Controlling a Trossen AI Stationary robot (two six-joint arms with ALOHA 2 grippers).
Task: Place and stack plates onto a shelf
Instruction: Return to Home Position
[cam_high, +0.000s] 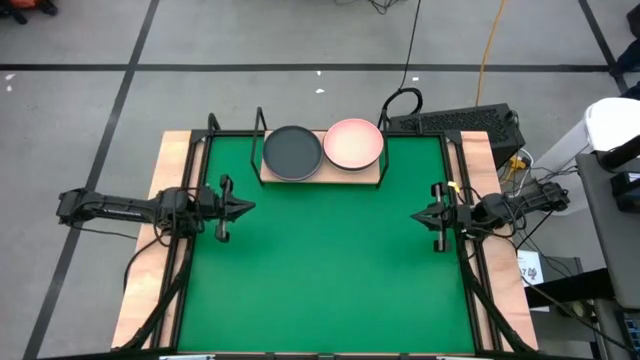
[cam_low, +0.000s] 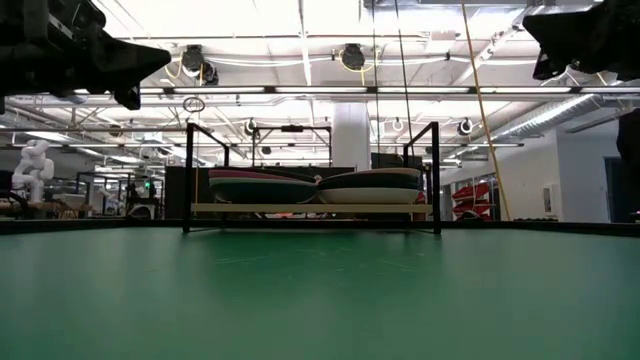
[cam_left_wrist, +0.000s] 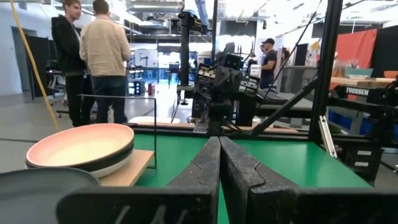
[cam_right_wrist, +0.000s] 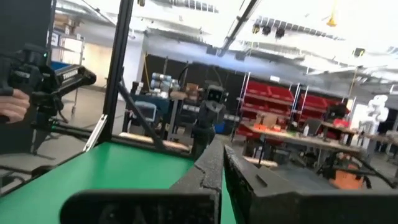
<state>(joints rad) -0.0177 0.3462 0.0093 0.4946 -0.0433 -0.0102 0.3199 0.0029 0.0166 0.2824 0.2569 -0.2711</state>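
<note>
Two stacks of plates stand side by side on the light-wood shelf (cam_high: 320, 172) at the mat's far edge. The left stack is topped by a dark grey plate (cam_high: 292, 152), the right one by a pale pink plate (cam_high: 354, 143). In the low view the stacks (cam_low: 316, 186) rest on the plank inside its black rod frame. My left gripper (cam_high: 248, 208) hovers shut over the mat's left side, pointing right. My right gripper (cam_high: 416, 214) hovers shut over the right side, pointing left. Both are clear of the shelf.
The green mat (cam_high: 320, 280) covers the tabletop between black frame rails along both sides. A large black box-like object and cables lie beyond the far right corner. People stand in the room behind the table (cam_left_wrist: 93, 56). The mat between the grippers is bare.
</note>
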